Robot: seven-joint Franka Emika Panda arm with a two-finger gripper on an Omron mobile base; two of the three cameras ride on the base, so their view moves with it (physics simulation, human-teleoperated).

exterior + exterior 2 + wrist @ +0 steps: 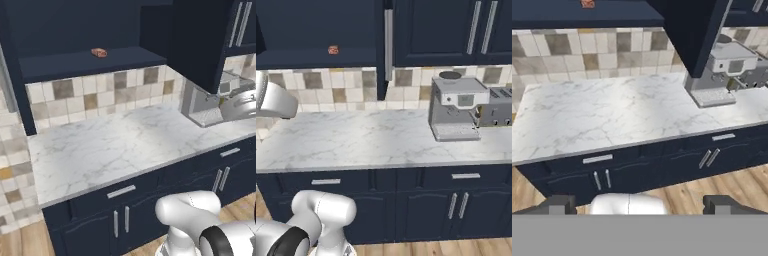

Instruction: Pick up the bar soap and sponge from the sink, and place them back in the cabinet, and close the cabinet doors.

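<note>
While the bar soap (99, 52) already lies on the shelf of the open wall cabinet (75, 62), well back from the shelf's front edge, the sponge and the sink are nowhere among the things these pictures cover, so where the sponge sits cannot be told. Soap reads as a small orange-red block, also seen from the right base view (333, 49) and at the top edge of the hand view (587, 3).

Gripper (640, 204): fingers spread as wide as they go, nothing between them, held well off the white marble counter (110, 145), looking across it toward the tile backsplash (95, 92).

Cabinet doors: right door (692, 30) swung out toward the room, edge-on with its silver bar handle (388, 44) showing; not closed. Left door not made out.

Grey espresso machine (456, 107) stands on the counter at right.

Judgement: soap step done; sponge fetch and placement, then both doors, remain.
</note>
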